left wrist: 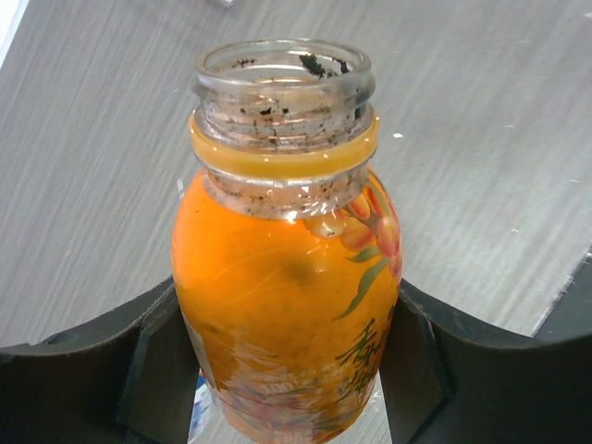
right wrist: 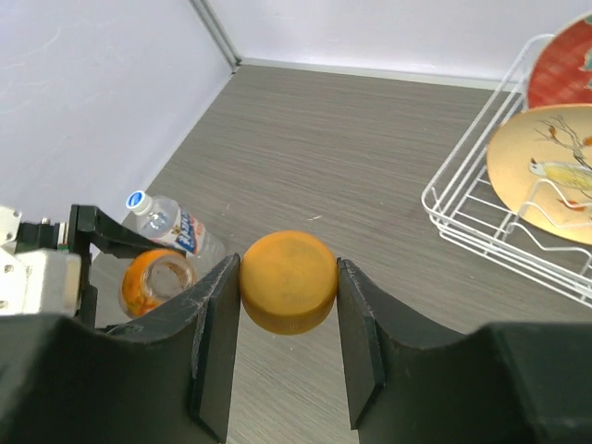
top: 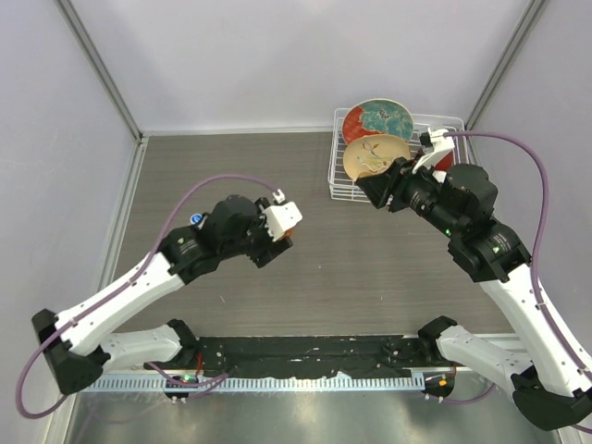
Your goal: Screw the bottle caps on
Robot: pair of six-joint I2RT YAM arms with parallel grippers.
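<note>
My left gripper point(left wrist: 287, 379) is shut on the squat orange bottle point(left wrist: 287, 277), gripping its lower body; the threaded neck point(left wrist: 282, 83) is open and uncapped. In the top view this gripper point(top: 280, 239) is left of centre. My right gripper point(right wrist: 289, 305) is shut on the amber-orange cap point(right wrist: 289, 282), held above the table, right of the orange bottle point(right wrist: 157, 280). In the top view it point(top: 368, 191) is near the rack. The clear water bottle point(right wrist: 176, 229) stands on the table beyond the left gripper, with the white, bluish cap point(right wrist: 137, 200) on its neck; that cap also shows in the top view point(top: 197, 219).
A white wire dish rack point(top: 338, 171) stands at the back right, holding a red patterned plate point(top: 377, 117) and a tan plate point(top: 375, 155). The rack point(right wrist: 462, 217) lies close to the right of my right gripper. Grey walls enclose the table.
</note>
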